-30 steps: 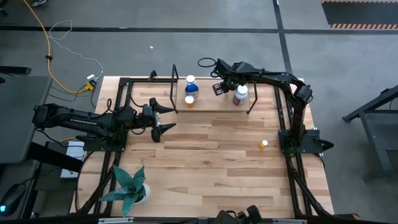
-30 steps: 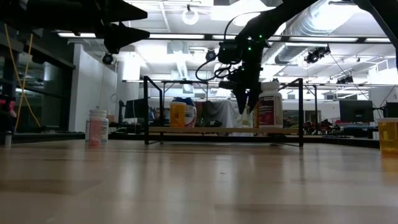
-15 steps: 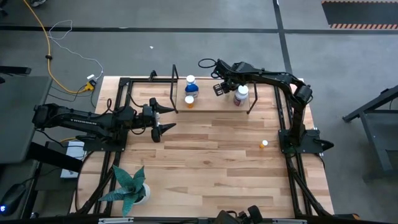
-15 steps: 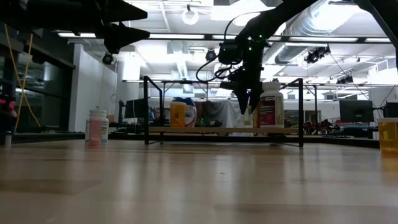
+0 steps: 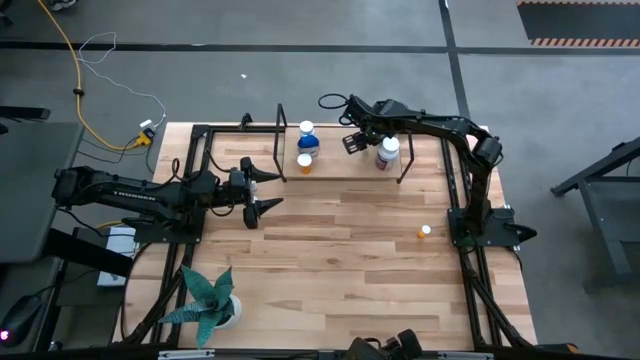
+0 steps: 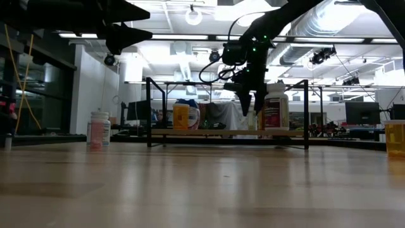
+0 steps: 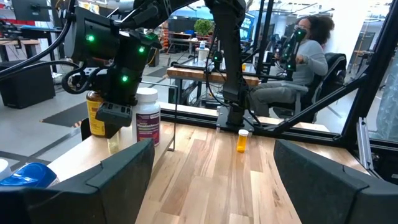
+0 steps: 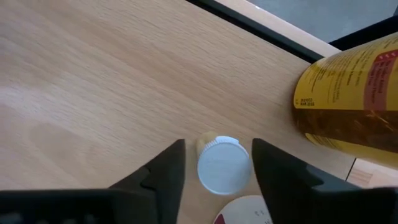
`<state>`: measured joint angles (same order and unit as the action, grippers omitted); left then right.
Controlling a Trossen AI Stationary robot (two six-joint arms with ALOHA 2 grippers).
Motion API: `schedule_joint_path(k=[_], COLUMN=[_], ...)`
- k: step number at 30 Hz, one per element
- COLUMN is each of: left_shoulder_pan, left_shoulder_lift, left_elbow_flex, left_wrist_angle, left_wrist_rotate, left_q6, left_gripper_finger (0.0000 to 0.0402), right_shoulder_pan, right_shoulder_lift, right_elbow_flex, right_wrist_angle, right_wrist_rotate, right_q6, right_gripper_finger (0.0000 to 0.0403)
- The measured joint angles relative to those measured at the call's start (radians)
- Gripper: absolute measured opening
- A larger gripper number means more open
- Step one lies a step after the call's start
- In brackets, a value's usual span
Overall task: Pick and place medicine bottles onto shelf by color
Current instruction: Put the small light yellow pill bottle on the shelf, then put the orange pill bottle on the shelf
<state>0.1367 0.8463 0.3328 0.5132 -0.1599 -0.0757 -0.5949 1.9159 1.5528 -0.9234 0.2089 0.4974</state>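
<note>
1. One small vial [image 8: 219, 171] stands upright on the shelf [image 8: 93, 74], long axis vertical, white cap facing up, between the spread fingers of the right gripper [image 8: 217, 149].
2. Any sideways drift while lifting could tip it into the white bottle [image 5: 386, 152] or amber bottle [image 8: 354, 106].
3. Farther off, the left gripper [image 5: 275, 190] hangs spread above the counter [image 5: 350, 260].
</note>
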Motion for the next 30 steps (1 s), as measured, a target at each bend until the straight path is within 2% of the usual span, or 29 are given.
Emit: schedule_joint_path(k=[8, 18, 23, 27, 30], left_shoulder_pan=[0.000, 0.000, 0.000, 0.000, 0.000], left_shoulder_lift=[0.000, 0.000, 0.000, 0.000, 0.000], left_elbow_flex=[0.000, 0.000, 0.000, 0.000, 0.000], left_wrist_angle=[0.000, 0.000, 0.000, 0.009, 0.008], left_wrist_rotate=[0.000, -0.001, -0.001, 0.014, 0.014], left_q6=[0.000, 0.000, 0.000, -0.003, -0.020], left_gripper_finger=[0.0321, 0.0321, 0.0321, 0.0321, 0.0321], right_shoulder_pan=[0.000, 0.015, 0.083, 0.176, 0.246], right_shoulder_lift=[-0.006, -0.098, -0.139, -0.173, -0.226], right_elbow_flex=[0.000, 0.000, 0.000, -0.038, -0.129], right_wrist_angle=[0.016, 0.137, 0.154, 0.177, 0.251], right_wrist_rotate=[0.000, -0.034, -0.110, -0.090, -0.068], right_q6=[-0.022, -0.136, -0.271, -0.328, -0.341], right_gripper_finger=[0.0240, 0.0248, 0.0248, 0.0248, 0.0248])
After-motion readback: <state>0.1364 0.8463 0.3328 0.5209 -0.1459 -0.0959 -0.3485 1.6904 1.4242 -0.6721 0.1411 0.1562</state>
